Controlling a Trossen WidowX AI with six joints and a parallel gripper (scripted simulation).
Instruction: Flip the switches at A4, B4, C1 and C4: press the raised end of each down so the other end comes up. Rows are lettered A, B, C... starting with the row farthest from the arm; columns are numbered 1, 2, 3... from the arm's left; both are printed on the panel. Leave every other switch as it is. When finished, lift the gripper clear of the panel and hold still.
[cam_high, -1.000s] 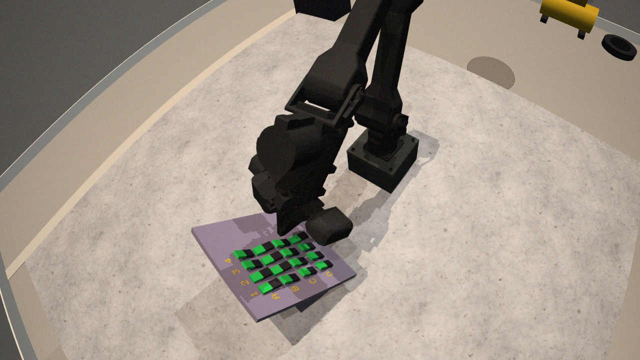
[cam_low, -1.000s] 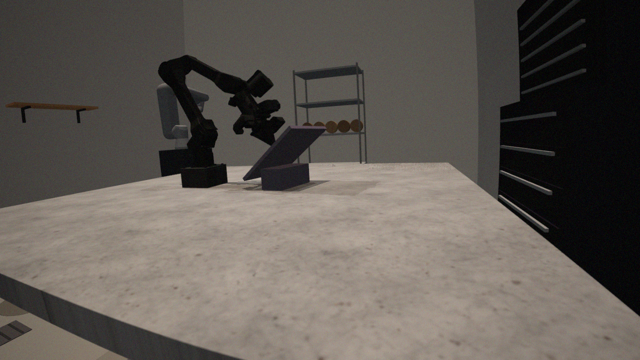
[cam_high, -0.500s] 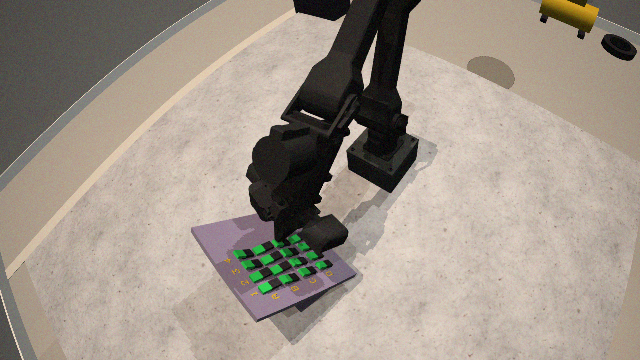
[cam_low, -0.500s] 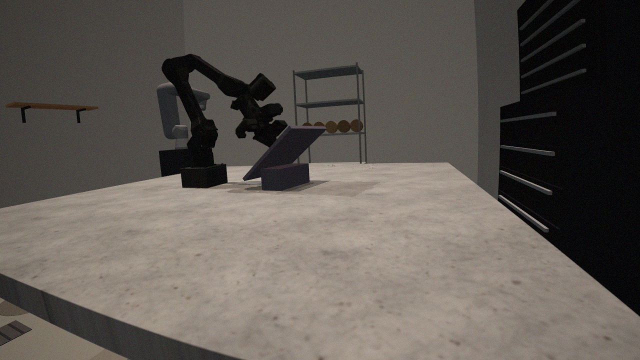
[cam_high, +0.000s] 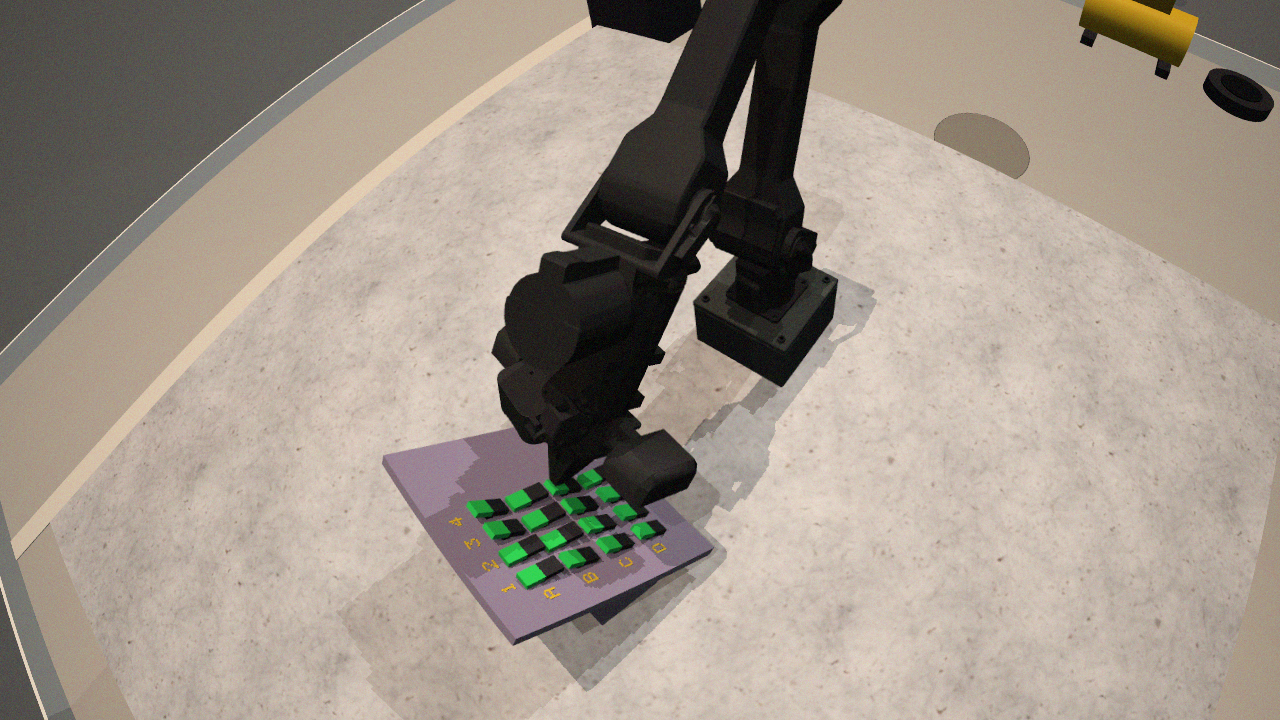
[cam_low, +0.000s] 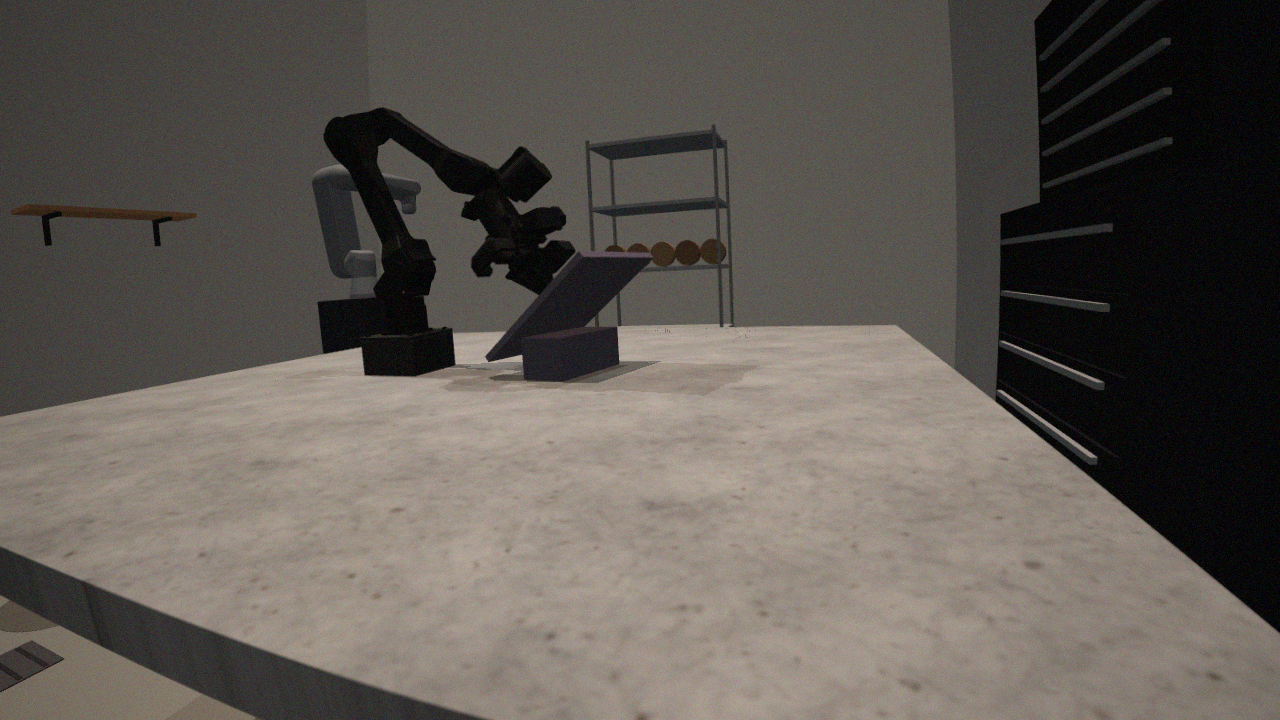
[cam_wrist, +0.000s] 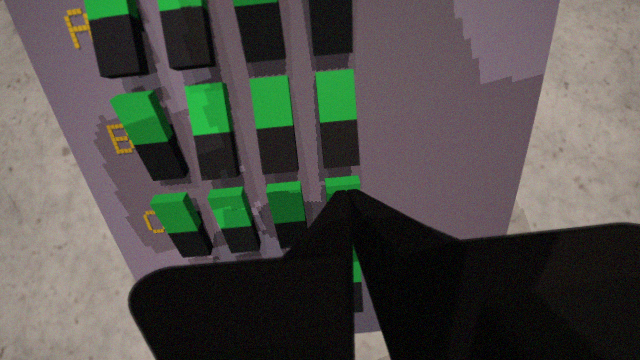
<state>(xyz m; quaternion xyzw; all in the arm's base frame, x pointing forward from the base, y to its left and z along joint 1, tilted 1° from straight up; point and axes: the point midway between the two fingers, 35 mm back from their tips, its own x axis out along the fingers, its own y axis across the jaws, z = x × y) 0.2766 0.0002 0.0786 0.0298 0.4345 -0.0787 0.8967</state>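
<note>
The tilted mauve panel (cam_high: 420, 461) (cam_low: 572, 300) (cam_wrist: 425, 125) carries rows of green-and-black rocker switches. My gripper (cam_high: 555, 479) (cam_wrist: 346, 200) is shut and empty. Its tips are at switch C4 (cam_high: 560, 488) (cam_wrist: 342, 182), covering its black half and part of its green half in the wrist view; contact and its tilt cannot be told. Switch B4 (cam_high: 519, 498) (cam_wrist: 337, 97) and switch C1 (cam_high: 610, 543) (cam_wrist: 175, 212) show both halves. Switch A4 (cam_high: 481, 507) (cam_wrist: 331, 27) is cut off at the top of the wrist view. Which ends of these are raised is hard to tell.
Neighbouring switch C3 (cam_wrist: 286, 202) sits close left of the tips in the wrist view, and D4 (cam_wrist: 357, 265) is mostly hidden behind the fingers. A support block (cam_low: 572, 353) stands under the panel. The arm's base (cam_high: 760, 331) (cam_low: 407, 351) stands on the table.
</note>
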